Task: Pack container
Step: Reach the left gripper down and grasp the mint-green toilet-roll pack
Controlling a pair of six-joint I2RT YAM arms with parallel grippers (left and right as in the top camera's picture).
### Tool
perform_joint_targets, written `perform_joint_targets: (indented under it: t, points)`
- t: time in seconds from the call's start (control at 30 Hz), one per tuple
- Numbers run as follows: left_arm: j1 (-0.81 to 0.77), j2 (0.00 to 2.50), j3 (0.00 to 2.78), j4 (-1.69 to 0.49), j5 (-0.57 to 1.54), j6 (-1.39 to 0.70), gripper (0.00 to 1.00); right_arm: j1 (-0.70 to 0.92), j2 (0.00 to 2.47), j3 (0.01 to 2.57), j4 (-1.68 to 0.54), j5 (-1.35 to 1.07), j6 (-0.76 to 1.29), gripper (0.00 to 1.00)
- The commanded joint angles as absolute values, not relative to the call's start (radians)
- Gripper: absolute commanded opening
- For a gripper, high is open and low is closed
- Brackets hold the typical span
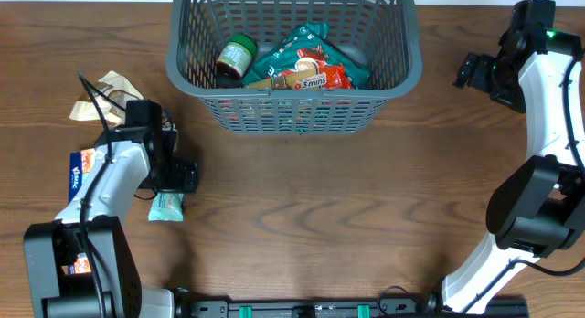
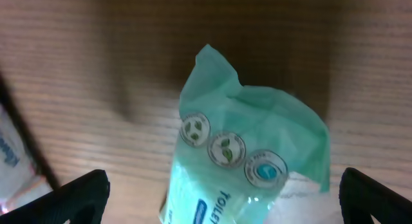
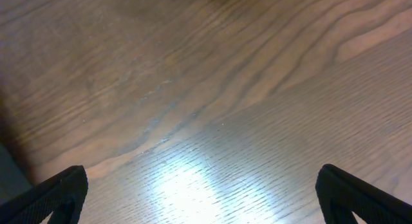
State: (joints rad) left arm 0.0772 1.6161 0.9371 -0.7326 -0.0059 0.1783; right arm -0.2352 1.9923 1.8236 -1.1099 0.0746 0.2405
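Container [image 1: 292, 114], well apart from left end effector [image 1: 171, 194]

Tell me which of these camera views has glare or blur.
Right wrist: a bright glare patch on the table. Left wrist: the green packet looks soft, close to the lens, with dark shadow on the wood behind it. Overhead: evenly lit and sharp.

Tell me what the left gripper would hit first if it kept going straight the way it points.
The left gripper would most likely meet the green packet lying on the table between its open fingers; the gap to it is unclear.
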Motion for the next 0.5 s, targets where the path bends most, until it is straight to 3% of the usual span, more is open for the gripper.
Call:
perform_joint_targets:
  t: [0.0, 0.37, 0.43, 0.47]
  points:
    - [0.085, 1.628, 0.929, -0.723, 0.016, 0.218, 0.99, -0.228, 1.985, 1.820, -1.112, 0.071, 0.227, 0.99]
    - [0.085, 1.639, 0.851, -0.662, 0.015, 0.196, 1.00, -0.228, 1.985, 1.820, -1.111, 0.071, 0.226, 0.99]
    - [0.085, 1.639, 0.851, -0.668, 0.015, 0.179, 0.93, -0.228, 1.984, 1.820, -1.111, 0.071, 0.226, 0.99]
    - [0.085, 1.639, 0.851, -0.670, 0.016, 0.179, 0.81, -0.228, 1.984, 1.820, -1.111, 0.071, 0.226, 0.99]
